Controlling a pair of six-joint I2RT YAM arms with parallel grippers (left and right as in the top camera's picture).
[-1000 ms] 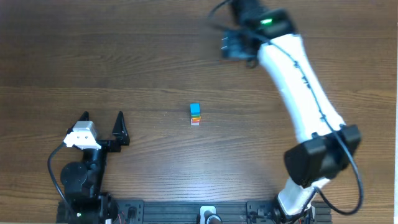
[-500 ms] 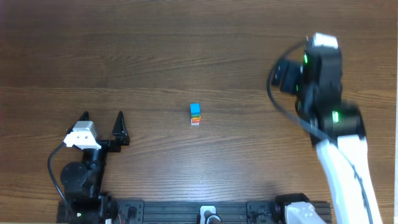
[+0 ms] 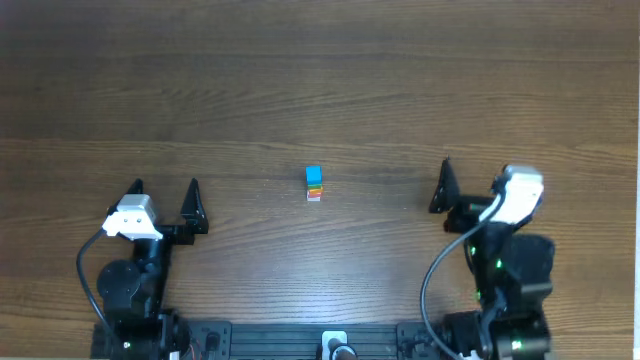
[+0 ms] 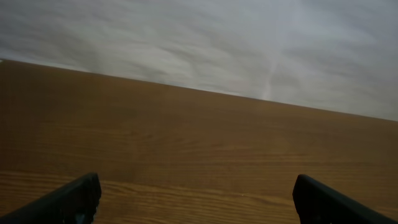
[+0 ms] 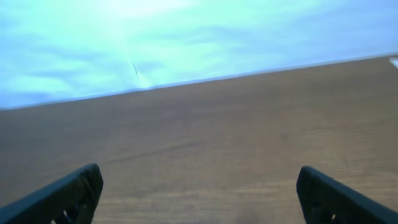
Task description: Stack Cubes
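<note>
Top view: nearest, along the bottom edge, both arm bases stand on a black rail, cut off in part by the frame. Just beyond the left base, the left gripper sits well above the table. Its two black fingers are spread wide, with nothing between them. At the right, the right gripper is folded back above its own base. One finger shows plainly, while the other is hidden under the white wrist housing. The right wrist view settles the matter: a fingertip lies at each lower corner, far apart, with bare wood between them. The left wrist view gives the same spread, with the fingertips cut off by the bottom edge.

Farther out, the stack stands upright at the table's middle, between the two grippers and well apart from both. A blue cube tops it. Below that come an orange layer and a reddish one, too small to count with certainty.

Farthest, in both wrist views, the wood runs to a pale wall.
</note>
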